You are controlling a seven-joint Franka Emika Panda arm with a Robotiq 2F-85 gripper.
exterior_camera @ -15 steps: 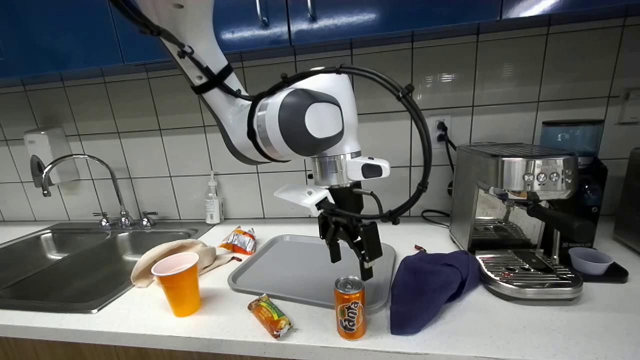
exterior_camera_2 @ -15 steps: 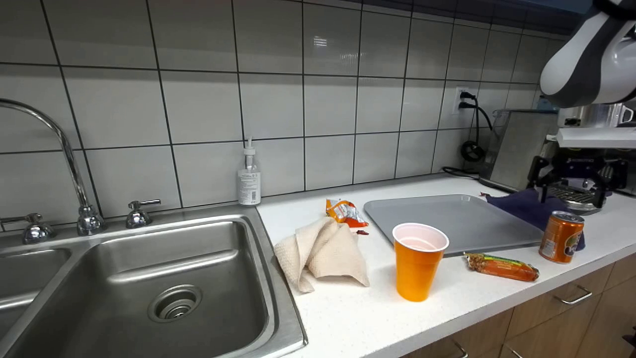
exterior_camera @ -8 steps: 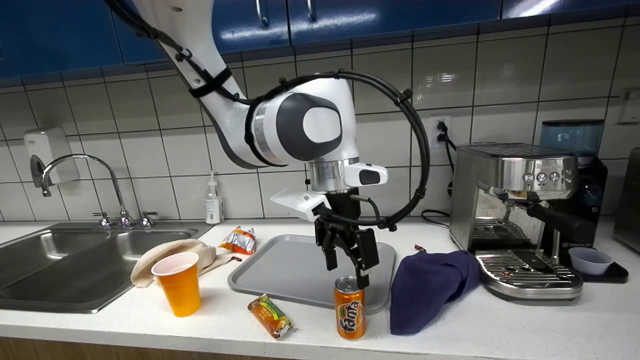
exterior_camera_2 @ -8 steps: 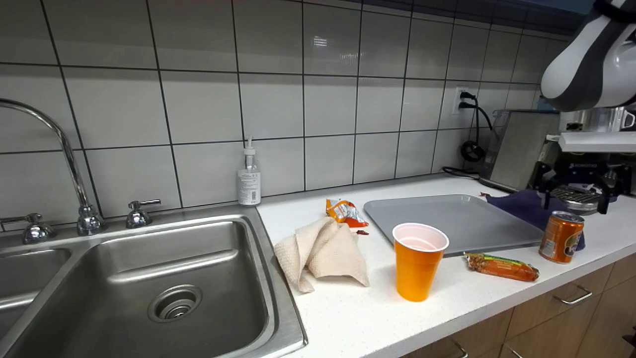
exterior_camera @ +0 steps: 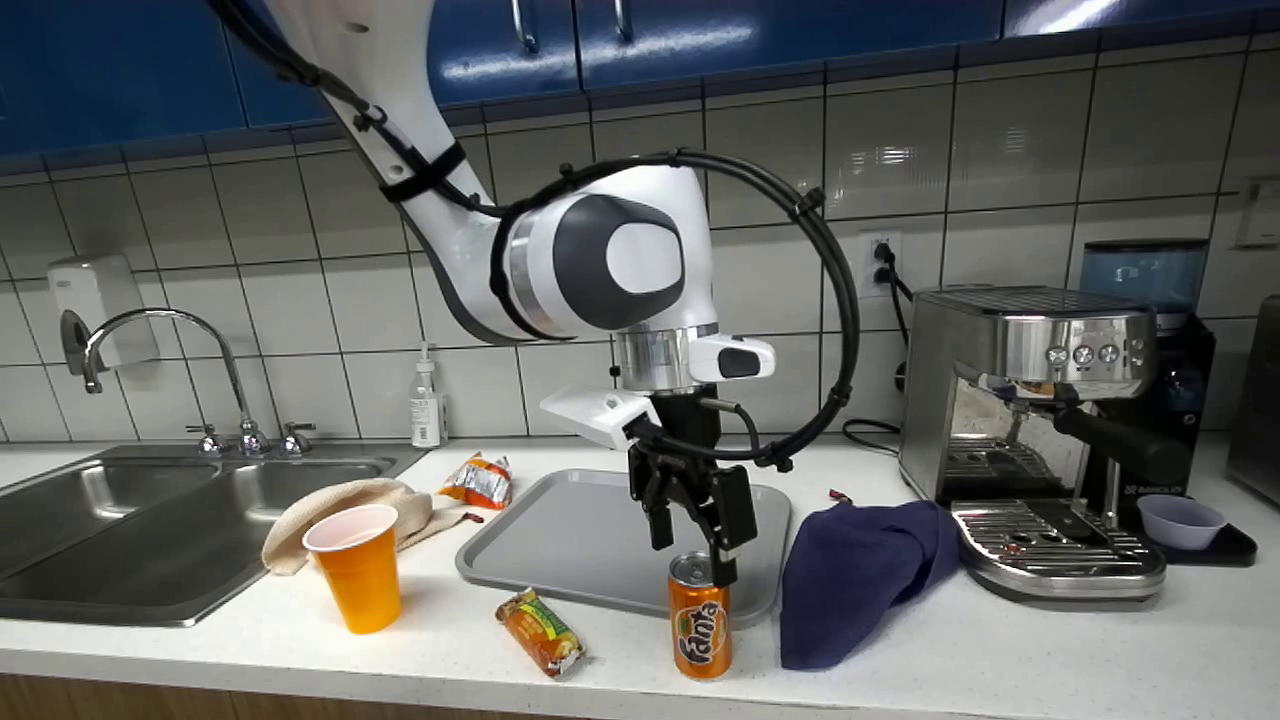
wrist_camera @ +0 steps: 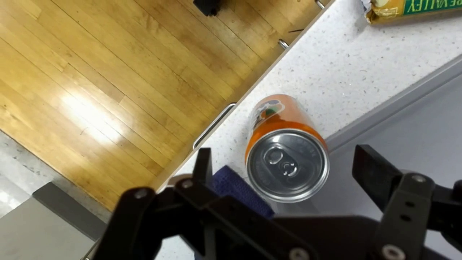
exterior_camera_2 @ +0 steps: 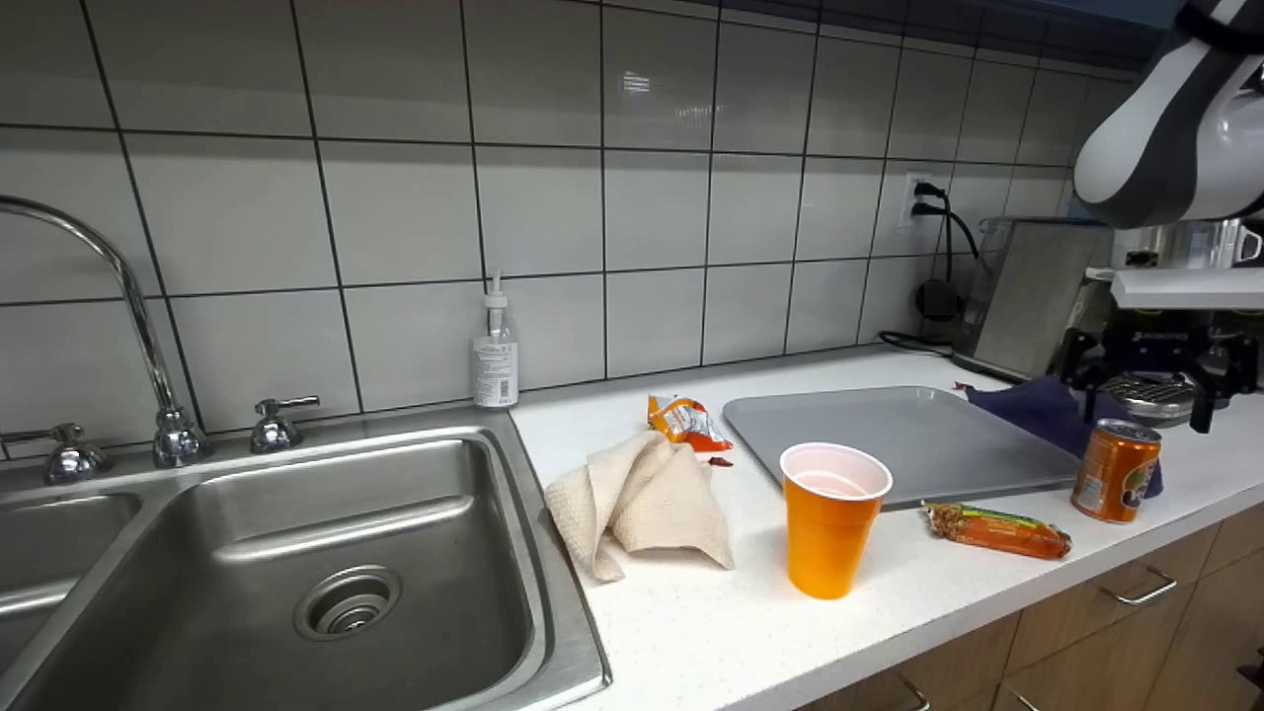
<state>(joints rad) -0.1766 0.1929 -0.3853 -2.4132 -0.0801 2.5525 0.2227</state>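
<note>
Wrist view: orange can [wrist_camera: 287, 155] upright, long axis vertical, top end up, gripper [wrist_camera: 282, 161] near, jaws apart

Nearest my gripper [exterior_camera: 692, 562] I count one can [exterior_camera: 700, 625]; around it, one tray [exterior_camera: 565, 535], two cloths [exterior_camera: 862, 582], two snack packets [exterior_camera: 540, 632], one cup [exterior_camera: 358, 575], one coffee machine [exterior_camera: 1025, 345]; well apart, two sink basins [exterior_camera_2: 346, 528], one faucet [exterior_camera_2: 136, 306], one pump bottle [exterior_camera: 426, 412].
</note>
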